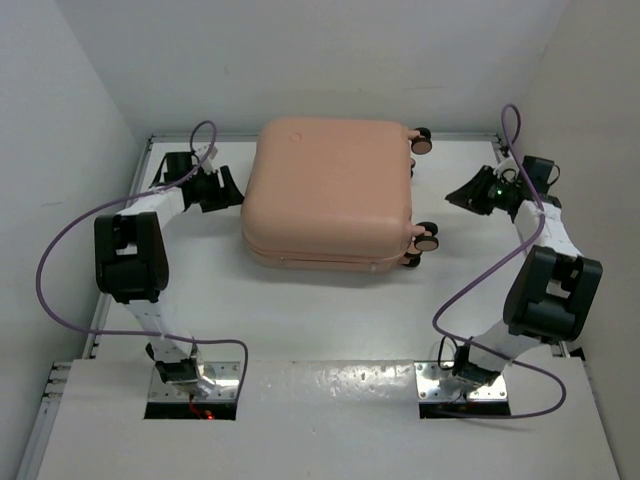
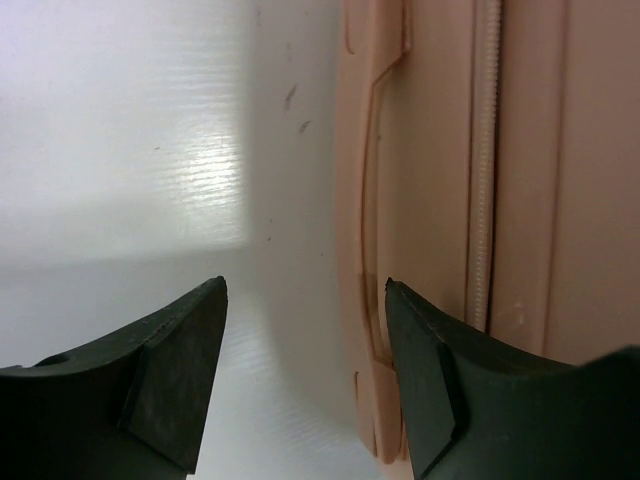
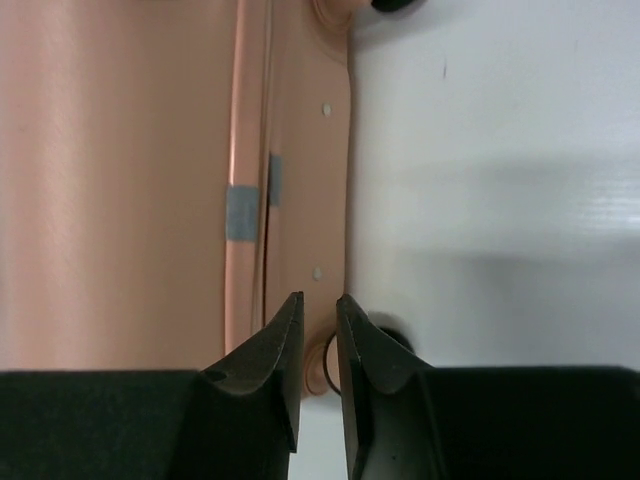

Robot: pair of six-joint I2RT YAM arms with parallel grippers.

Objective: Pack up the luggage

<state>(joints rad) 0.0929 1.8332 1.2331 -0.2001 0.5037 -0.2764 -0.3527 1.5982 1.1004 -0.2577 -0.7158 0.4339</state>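
White tabletop (image 1: 330,320) | luggage (image 1: 330,190) lies closed and flat at centre, between your arms | your left hand (image 2: 305,295) spread wide, empty, beside its side | your right hand (image 3: 314,310) barely parted, empty, facing its wheeled end

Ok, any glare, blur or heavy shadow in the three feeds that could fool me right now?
Top view: even light, sharp, only a soft shadow under the suitcase and a dull sheen on the near table. Left wrist view: strong glare patch on the table, suitcase side slightly soft. Right wrist view: glare patch at the right edge, faint shadow bands on the table, suitcase shell soft.
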